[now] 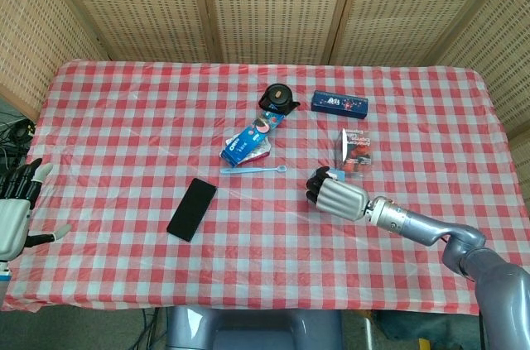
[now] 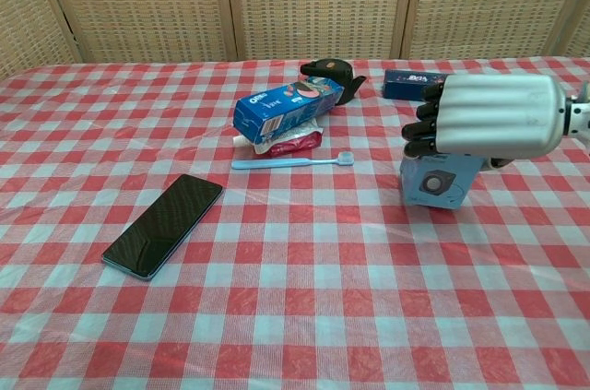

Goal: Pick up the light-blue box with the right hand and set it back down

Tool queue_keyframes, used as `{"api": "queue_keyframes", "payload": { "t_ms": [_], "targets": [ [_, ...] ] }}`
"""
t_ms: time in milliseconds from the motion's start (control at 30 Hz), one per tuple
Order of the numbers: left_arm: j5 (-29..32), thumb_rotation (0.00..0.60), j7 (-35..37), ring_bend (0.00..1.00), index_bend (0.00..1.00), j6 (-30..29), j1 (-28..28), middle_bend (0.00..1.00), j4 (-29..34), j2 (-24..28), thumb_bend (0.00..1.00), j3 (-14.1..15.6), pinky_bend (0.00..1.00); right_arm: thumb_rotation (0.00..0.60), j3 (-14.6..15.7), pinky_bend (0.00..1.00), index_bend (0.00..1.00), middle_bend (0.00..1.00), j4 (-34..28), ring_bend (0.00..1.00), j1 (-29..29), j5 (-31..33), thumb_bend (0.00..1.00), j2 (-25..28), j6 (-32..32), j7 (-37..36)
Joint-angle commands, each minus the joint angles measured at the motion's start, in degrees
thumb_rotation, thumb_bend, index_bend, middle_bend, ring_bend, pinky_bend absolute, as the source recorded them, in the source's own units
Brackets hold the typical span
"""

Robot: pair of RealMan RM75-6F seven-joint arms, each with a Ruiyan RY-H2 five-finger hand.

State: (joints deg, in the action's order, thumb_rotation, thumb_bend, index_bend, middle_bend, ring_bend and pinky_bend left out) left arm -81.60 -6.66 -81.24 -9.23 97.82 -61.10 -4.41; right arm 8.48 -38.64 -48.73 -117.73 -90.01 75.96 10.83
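The light-blue box (image 2: 436, 183) stands on the checked tablecloth right of centre, its lower front with a round dark mark showing in the chest view. My right hand (image 2: 489, 119) covers its top, with the dark fingers (image 2: 421, 132) curled round the box's left side, and grips it. In the head view the right hand (image 1: 338, 196) hides nearly all of the box; only a blue sliver (image 1: 332, 173) shows. The box's base seems to be on the cloth. My left hand (image 1: 13, 216) hangs off the table's left edge, fingers spread and holding nothing.
A blue cookie box (image 2: 288, 108) lies on a red packet (image 2: 295, 142), with a light-blue toothbrush (image 2: 293, 162) in front. A black phone (image 2: 163, 224) lies at the left. A black round object (image 2: 330, 70), a dark-blue box (image 2: 413, 83) and a clear packet (image 1: 354, 150) lie behind.
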Motion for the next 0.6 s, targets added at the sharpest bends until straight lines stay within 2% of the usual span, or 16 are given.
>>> {"api": "queue_keyframes", "payload": {
  "t_ms": [33, 133, 200, 233, 333, 467, 600],
  "targets": [
    [-0.09, 0.600, 0.05, 0.00, 0.00, -0.06, 0.02, 0.00, 0.05, 0.03, 0.00, 0.04, 0.00, 0.600, -0.42, 0.49, 0.53, 0.53, -0.28, 0.51, 0.57, 1.03, 0.42, -0.19, 2.14, -2.40],
    [-0.28, 0.600, 0.09, 0.00, 0.00, -0.12, 0.05, 0.00, 0.13, 0.08, 0.00, 0.12, 0.00, 0.600, -1.48, 0.50, 0.54, 0.54, -2.89, 0.52, 1.40, 3.32, 0.42, 0.24, 3.01, -5.36],
    [-0.60, 0.600, 0.14, 0.00, 0.00, -0.27, 0.11, 0.00, 0.24, 0.16, 0.00, 0.25, 0.00, 0.600, -4.49, 0.52, 0.54, 0.55, -11.57, 0.53, 3.72, 10.59, 0.42, 1.23, 1.49, -13.67],
    [-0.71, 0.600, 0.16, 0.00, 0.00, -0.35, 0.15, 0.00, 0.27, 0.18, 0.00, 0.30, 0.00, 0.600, -5.14, 0.52, 0.55, 0.56, -14.97, 0.54, 4.10, 12.71, 0.42, 2.10, -0.20, -14.95],
    [-1.00, 0.600, 0.25, 0.00, 0.00, -0.61, 0.28, 0.00, 0.40, 0.28, 0.00, 0.40, 0.00, 0.600, -7.60, 0.55, 0.56, 0.59, -29.77, 0.56, 4.74, 20.83, 0.43, 7.14, -7.86, -14.78],
    [-1.28, 0.600, 0.39, 0.00, 0.00, -0.71, 0.33, 0.00, 0.48, 0.37, 0.00, 0.51, 0.00, 0.600, -10.40, 0.55, 0.56, 0.59, -41.87, 0.56, 5.53, 30.05, 0.46, 11.02, -14.10, -14.79],
    [-1.25, 0.600, 0.49, 0.00, 0.00, -0.59, 0.27, 0.00, 0.44, 0.40, 0.00, 0.50, 0.00, 0.600, -12.02, 0.55, 0.56, 0.59, -48.41, 0.56, 5.78, 36.94, 0.48, 13.41, -18.78, -13.67]
  ]
}}
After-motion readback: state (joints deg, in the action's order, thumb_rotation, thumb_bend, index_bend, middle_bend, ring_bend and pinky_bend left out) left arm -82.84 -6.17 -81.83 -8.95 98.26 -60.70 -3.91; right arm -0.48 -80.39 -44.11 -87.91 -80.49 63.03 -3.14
